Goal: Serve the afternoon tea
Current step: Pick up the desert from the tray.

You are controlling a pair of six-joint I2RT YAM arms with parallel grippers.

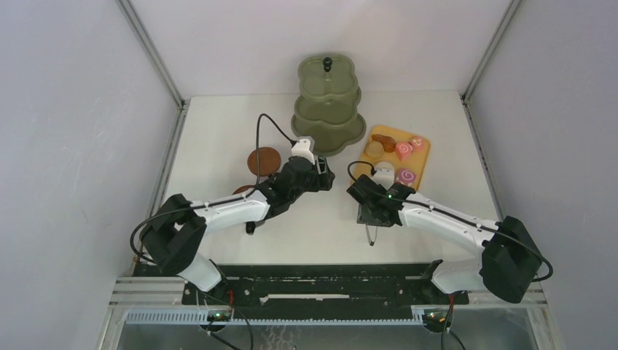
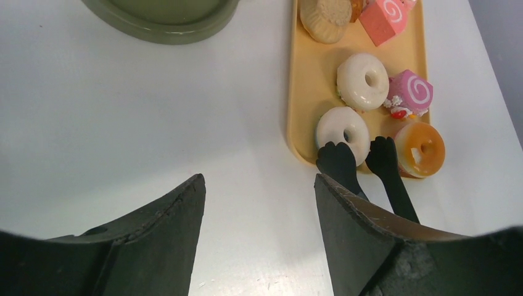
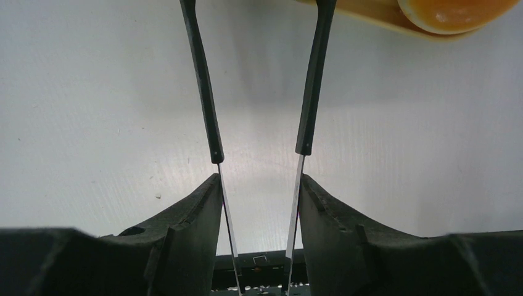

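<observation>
Your left gripper (image 2: 259,240) has its two fingers spread wide above the bare table (image 2: 123,123), with nothing between them. Ahead on the right, the tongs (image 2: 338,161) reach the near end of the tray (image 2: 306,92). One tip overlaps a white donut (image 2: 343,126), the other sits just beside an orange donut (image 2: 420,148). The stand (image 2: 157,28) shows its bottom rim at top left.

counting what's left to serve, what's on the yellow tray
Two white donuts, an orange donut, three pink swirl cakes, a tan bun, a brown piece. The tongs cover the near donuts' edges.
</observation>
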